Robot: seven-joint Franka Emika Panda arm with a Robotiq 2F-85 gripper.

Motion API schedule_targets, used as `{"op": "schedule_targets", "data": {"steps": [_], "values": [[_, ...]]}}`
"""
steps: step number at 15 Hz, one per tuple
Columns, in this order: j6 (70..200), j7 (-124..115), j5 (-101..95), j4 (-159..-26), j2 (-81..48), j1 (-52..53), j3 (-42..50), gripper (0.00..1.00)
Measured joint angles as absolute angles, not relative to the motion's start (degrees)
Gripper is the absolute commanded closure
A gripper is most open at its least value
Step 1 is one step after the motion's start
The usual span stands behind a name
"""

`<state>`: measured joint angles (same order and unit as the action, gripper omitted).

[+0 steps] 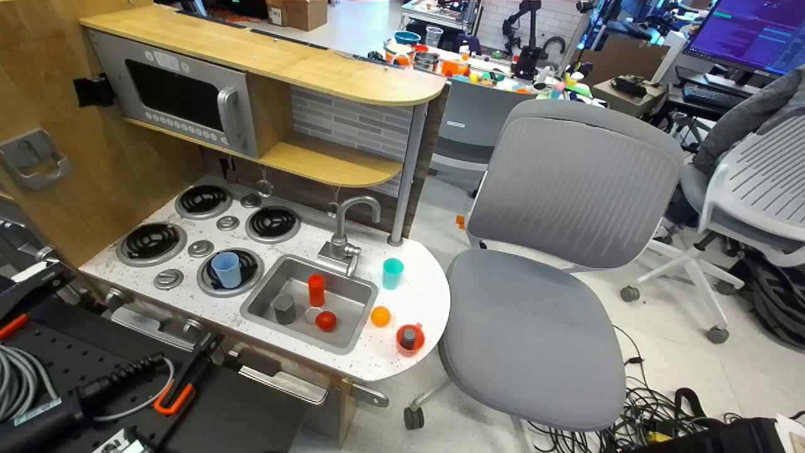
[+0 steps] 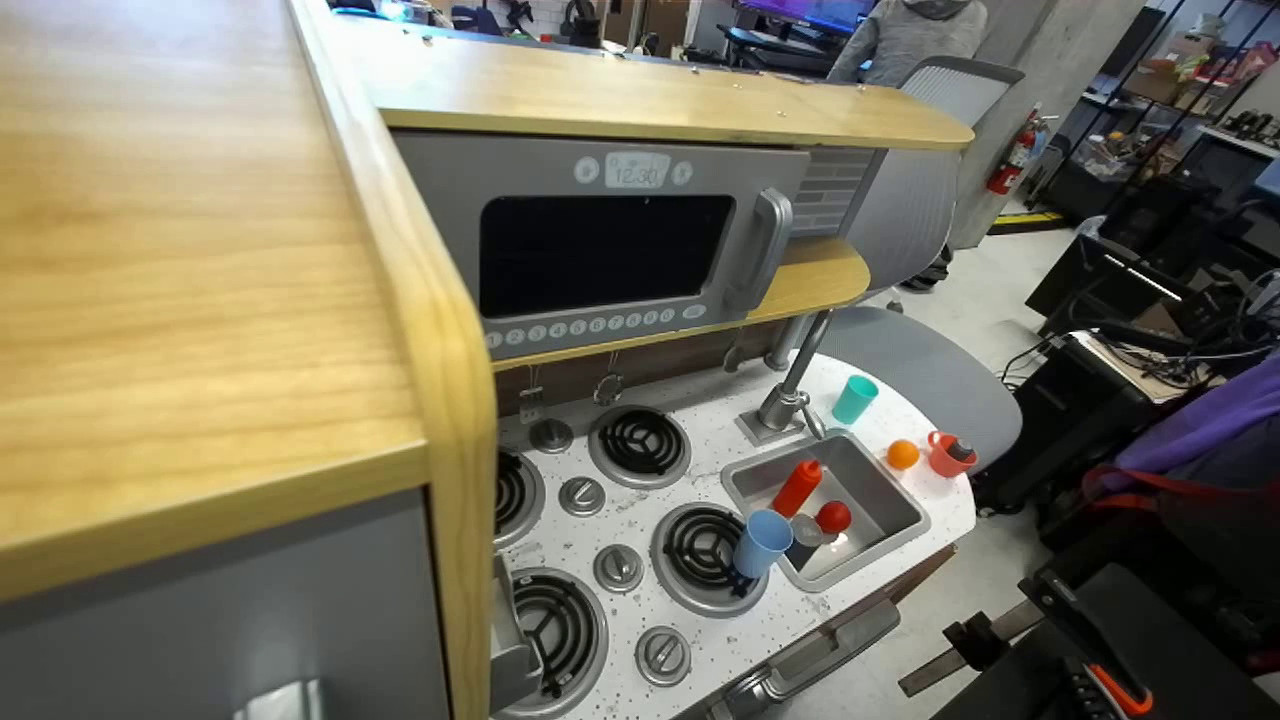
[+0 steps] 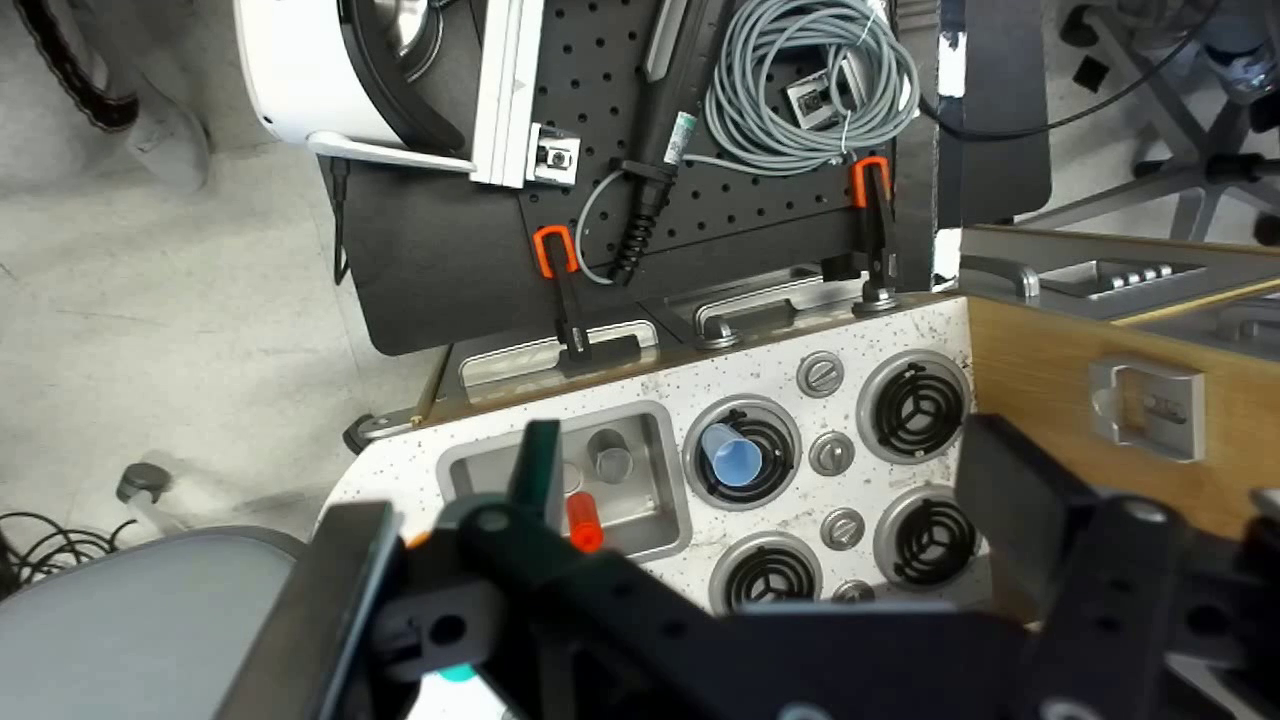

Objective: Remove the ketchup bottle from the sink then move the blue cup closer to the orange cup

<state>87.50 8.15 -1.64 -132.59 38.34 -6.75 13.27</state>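
The red ketchup bottle point(image 1: 316, 290) stands in the grey sink point(image 1: 363, 327); it also shows in an exterior view point(image 2: 797, 488) and in the wrist view point(image 3: 584, 520). The light blue cup point(image 1: 227, 270) stands on the burner beside the sink; it also shows in an exterior view point(image 2: 763, 545) and in the wrist view point(image 3: 735, 455). The orange-red cup point(image 1: 405, 350) is at the counter's rounded end with a dark grey item in it; the wrist view does not show it. My gripper point(image 3: 770, 450) is wide open and empty, high above the counter. Neither exterior view shows it.
In the sink are a grey cup point(image 1: 284, 309) and a red ball point(image 1: 326, 321). An orange ball point(image 1: 380, 316) and a teal cup point(image 1: 393, 274) stand right of it. The faucet point(image 1: 340, 226) rises behind the sink, below a wooden shelf point(image 1: 339, 165) and microwave point(image 1: 182, 94).
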Motion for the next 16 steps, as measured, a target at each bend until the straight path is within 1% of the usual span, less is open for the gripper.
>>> {"op": "schedule_targets", "data": {"steps": [8,10,16], "values": [[87.64,8.16,-1.58,-132.65,38.12,-6.75,13.26,0.0],[89.48,8.9,-1.56,-132.74,37.01,-6.75,13.27,0.0],[109.63,13.49,-1.06,-136.05,26.82,-6.66,13.93,0.0]]}}
